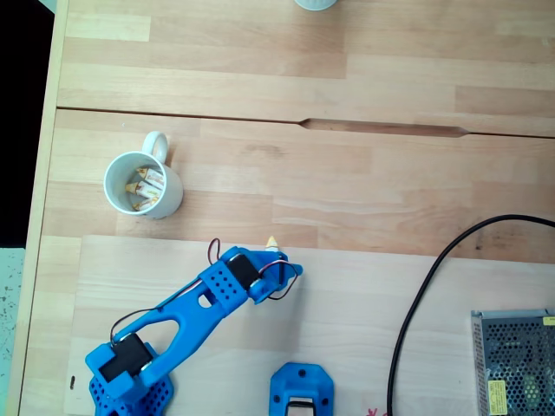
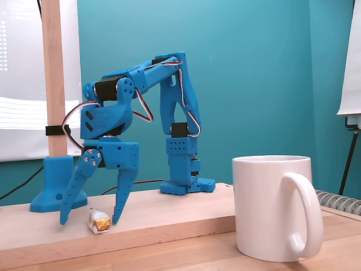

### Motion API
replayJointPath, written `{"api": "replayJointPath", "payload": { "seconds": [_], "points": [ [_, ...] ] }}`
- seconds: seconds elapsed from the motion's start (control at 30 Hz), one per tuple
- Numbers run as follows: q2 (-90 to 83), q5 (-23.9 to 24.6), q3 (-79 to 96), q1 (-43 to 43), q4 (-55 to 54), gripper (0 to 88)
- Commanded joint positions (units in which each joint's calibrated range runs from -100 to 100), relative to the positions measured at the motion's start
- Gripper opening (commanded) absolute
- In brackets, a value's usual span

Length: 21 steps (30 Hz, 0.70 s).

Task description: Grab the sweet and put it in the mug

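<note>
In a fixed view, the blue plastic claw [image 2: 88, 216] stands open, tapered fingers straddling the small wrapped sweet [image 2: 98, 221] on the raised wooden board [image 2: 169, 217]. Right: the glossy white ceramic mug [image 2: 273, 206], loop handle forward.

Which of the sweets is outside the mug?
The sweet lying on the raised board between the open gripper fingers; the others sit inside the mug.

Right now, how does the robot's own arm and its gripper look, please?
The arm is bright blue printed plastic with rows of small holes, black servo blocks at the joints, and thin red, black and white cables looping between segments. The gripper has two long, tapering blue fingers, one fastened with silver screws.
</note>
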State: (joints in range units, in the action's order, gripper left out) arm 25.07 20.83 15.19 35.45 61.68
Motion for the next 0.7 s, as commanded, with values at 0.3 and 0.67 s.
{"api": "replayJointPath", "payload": {
  "seconds": [0.3, 0.67],
  "points": [
    [-0.8, 0.0, -3.1, 0.1, 0.3, 16.1],
    [-0.8, -0.1, -3.2, 0.1, 0.3, 0.8]
  ]
}}
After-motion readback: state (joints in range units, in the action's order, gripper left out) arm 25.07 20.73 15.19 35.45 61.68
